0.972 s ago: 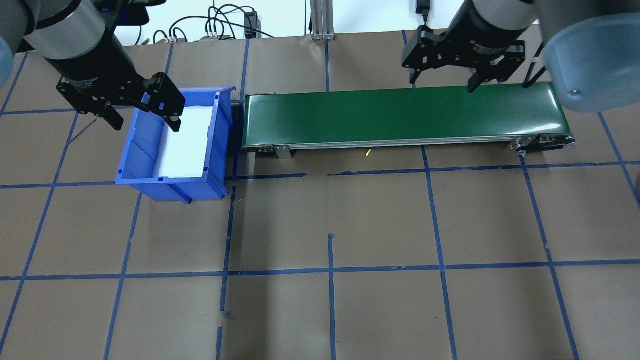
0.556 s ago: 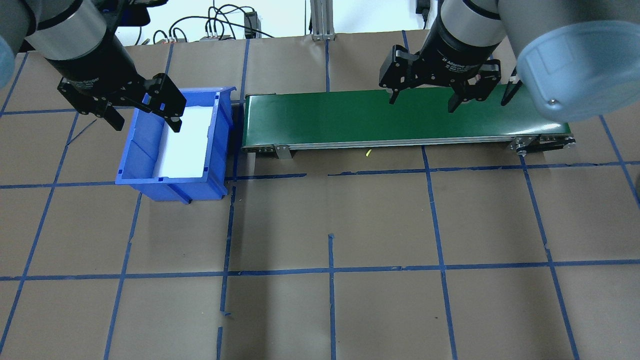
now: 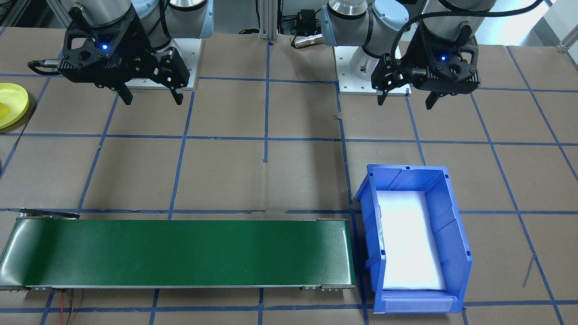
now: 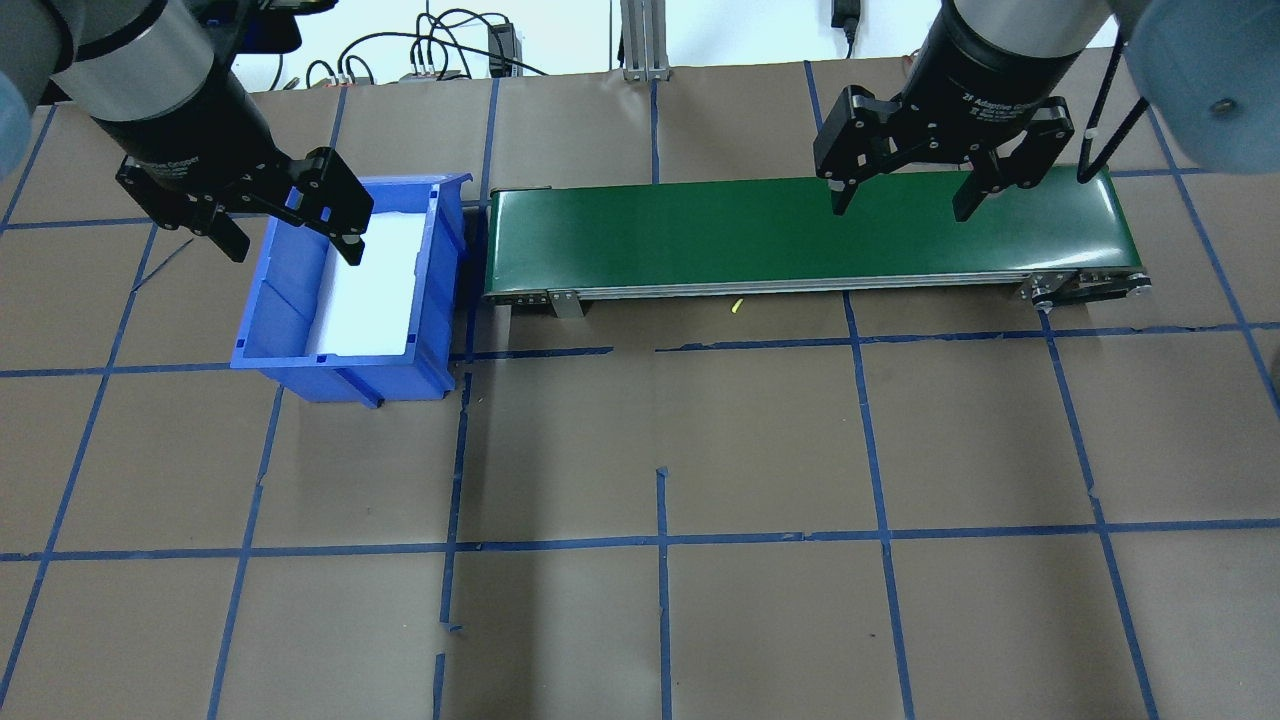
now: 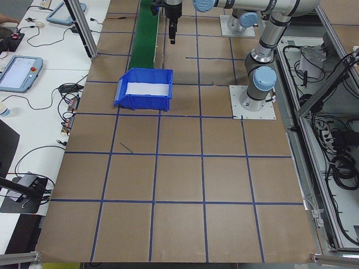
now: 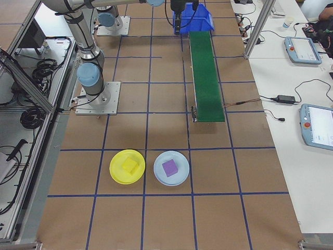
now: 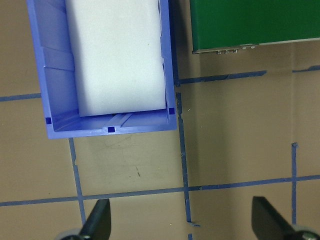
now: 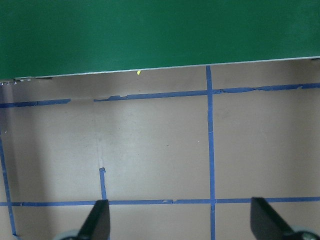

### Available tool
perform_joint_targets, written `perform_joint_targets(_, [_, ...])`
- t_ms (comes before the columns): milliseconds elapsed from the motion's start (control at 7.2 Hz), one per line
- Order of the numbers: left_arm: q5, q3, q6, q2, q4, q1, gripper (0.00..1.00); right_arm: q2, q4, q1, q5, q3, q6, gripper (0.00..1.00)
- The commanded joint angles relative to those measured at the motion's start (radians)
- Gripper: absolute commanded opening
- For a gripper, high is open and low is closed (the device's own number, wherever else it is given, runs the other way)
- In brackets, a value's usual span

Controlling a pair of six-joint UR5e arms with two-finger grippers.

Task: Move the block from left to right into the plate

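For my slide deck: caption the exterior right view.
Yellow plate holding a yellow block beside a pale blue plate with a purple block, green conveyor beyond.

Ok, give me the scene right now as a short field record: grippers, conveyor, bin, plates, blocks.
left gripper: jaws open, empty, hanging high on the robot's side of the blue plastic rectangular bin
right gripper: jaws open, empty, above the table on the robot's side of the long green conveyor belt
belt: nothing on it
bin: white liner only, no block visible
small round yellow plastic plate: holds a yellow cube block
round pale blue plate: holds a purple cube block
plates' position: past the belt's right end
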Motion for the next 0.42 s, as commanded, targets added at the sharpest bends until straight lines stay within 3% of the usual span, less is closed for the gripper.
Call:
perform_joint_targets(0, [0.000, 0.000, 0.001, 0.000, 0.001, 0.000, 1.00, -0.002, -0.011, -0.009, 0.000, 0.020, -0.004, 1.00])
perform_joint_targets(278, [0.012, 0.001, -0.001, 0.000, -0.001, 0.000, 1.00, -0.002, -0.035, -0.009, -0.001, 0.026, -0.001, 1.00])
